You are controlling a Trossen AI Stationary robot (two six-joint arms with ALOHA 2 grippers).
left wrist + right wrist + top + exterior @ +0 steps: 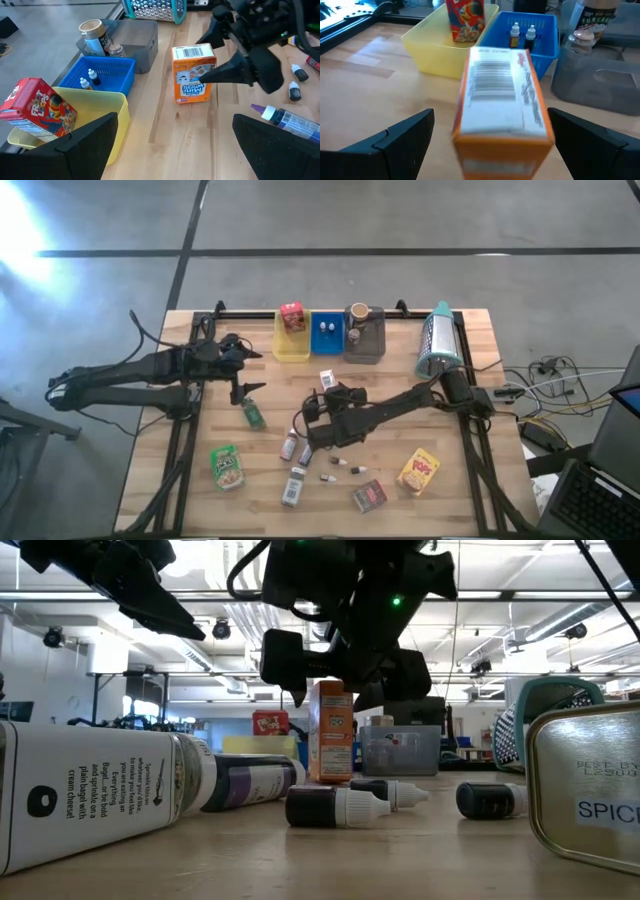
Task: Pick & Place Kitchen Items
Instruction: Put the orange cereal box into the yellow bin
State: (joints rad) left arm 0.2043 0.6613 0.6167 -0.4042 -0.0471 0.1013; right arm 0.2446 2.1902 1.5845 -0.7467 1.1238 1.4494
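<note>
Orange box (194,73) stands upright, barcode end up, between right fingers (405,137).

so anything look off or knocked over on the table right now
Nothing spilled or damaged. The odd one is the big metal grater, lying on its side at the table's right edge among small groceries. Several bottles, like the purple-capped one, also lie flat.

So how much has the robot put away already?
A little. A red box sits in the yellow tray, two small bottles in the blue tray, two jars in the grey tray. The right gripper, jaws open, is at the orange box. Many items still lie on the table.
</note>
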